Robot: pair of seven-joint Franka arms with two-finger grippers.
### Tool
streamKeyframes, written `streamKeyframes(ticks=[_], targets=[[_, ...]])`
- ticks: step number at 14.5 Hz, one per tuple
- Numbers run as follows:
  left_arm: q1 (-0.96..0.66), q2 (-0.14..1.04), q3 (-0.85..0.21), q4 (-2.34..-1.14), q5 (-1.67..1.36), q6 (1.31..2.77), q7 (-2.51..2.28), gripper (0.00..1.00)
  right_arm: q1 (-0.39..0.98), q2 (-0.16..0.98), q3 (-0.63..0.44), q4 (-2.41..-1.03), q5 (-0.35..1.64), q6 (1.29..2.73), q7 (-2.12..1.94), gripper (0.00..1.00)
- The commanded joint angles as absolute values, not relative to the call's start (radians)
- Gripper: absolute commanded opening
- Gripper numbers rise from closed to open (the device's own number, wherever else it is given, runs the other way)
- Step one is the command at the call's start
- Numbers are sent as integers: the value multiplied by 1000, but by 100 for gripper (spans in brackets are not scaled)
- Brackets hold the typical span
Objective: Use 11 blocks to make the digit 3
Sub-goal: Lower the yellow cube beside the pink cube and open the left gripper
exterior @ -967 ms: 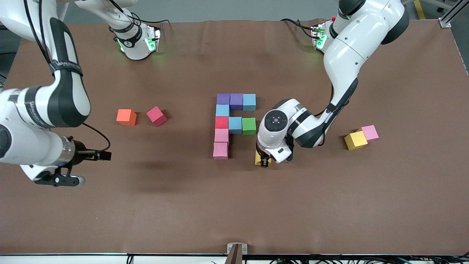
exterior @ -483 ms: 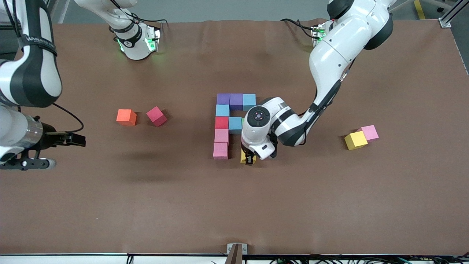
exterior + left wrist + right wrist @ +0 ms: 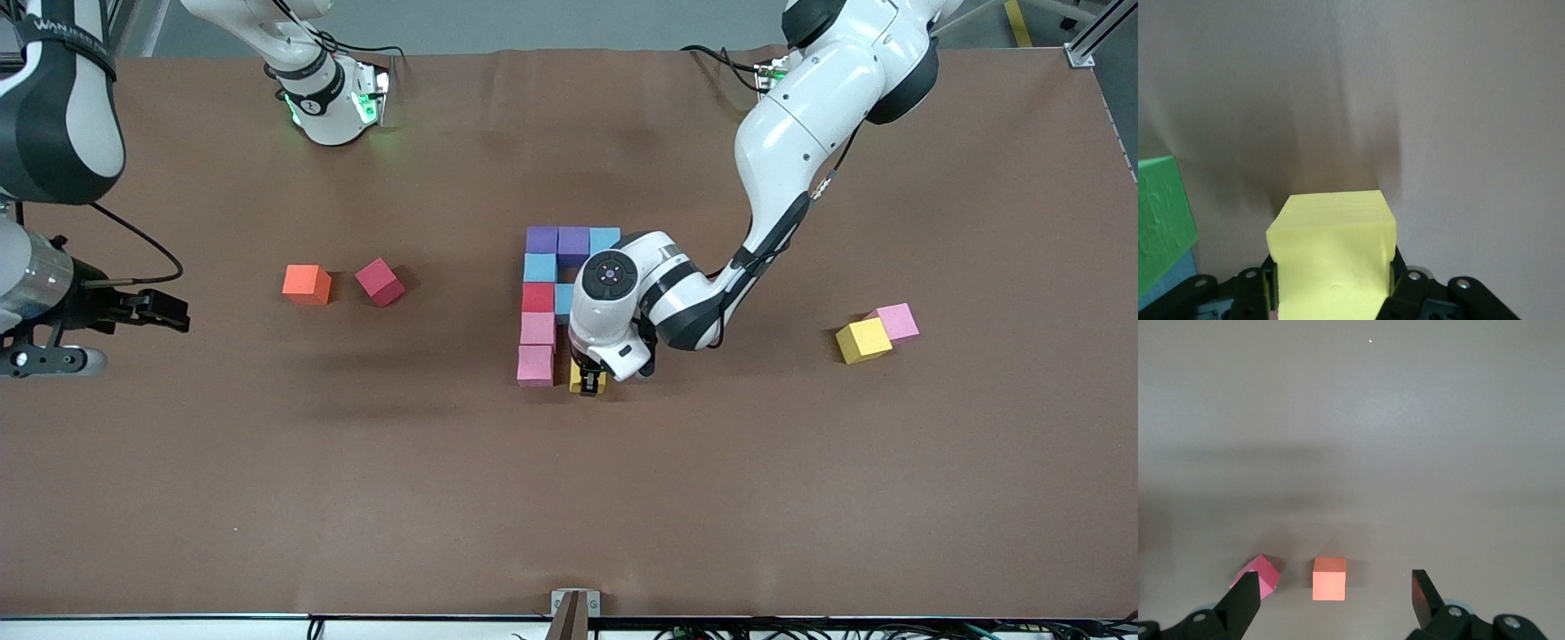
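We grip the yellow cube [image 3: 1331,257] by opposite flat sides in the left gripper [image 3: 588,384] – light, squashy foam, we judge – while the right gripper [image 3: 1335,600] draws up and away, jaws open.

A big brown table [image 3: 800,498] fills almost the whole view, with soft dark shadows on its flat top. A strip of grey floor [image 3: 551,27] shows along its top edge, and a silver metal frame [image 3: 1089,40] stands at one corner. A small metal bracket [image 3: 574,604] sits at the table's near edge.
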State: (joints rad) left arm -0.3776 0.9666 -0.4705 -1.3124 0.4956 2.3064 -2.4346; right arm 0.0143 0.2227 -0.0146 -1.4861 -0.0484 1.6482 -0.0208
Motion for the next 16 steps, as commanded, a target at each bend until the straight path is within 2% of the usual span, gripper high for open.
streamKeyframes(ticks=[1, 5, 12, 14, 15, 16], targets=[[-406, 1022, -463, -1281, 466, 2365, -2453, 29, 6, 131, -5, -1537, -67, 1597, -8, 100], [-417, 1031, -456, -1281, 466, 2398, -2460, 29, -5, 32, -5, -1613, -64, 1569, -6, 100], [-428, 1035, -448, -1281, 466, 2430, -2467, 30, -9, 31, -2, -1608, -48, 1586, -6, 100], [-428, 1035, -443, -1281, 466, 2431, -2467, 36, -8, 29, 0, -1606, -49, 1583, -8, 100], [-428, 1034, -442, -1281, 466, 2431, -2465, 57, -11, 29, 0, -1605, -49, 1585, -12, 100], [-428, 1032, -442, -1281, 466, 2431, -2461, 95, -12, 29, -2, -1605, -48, 1585, -15, 100]])
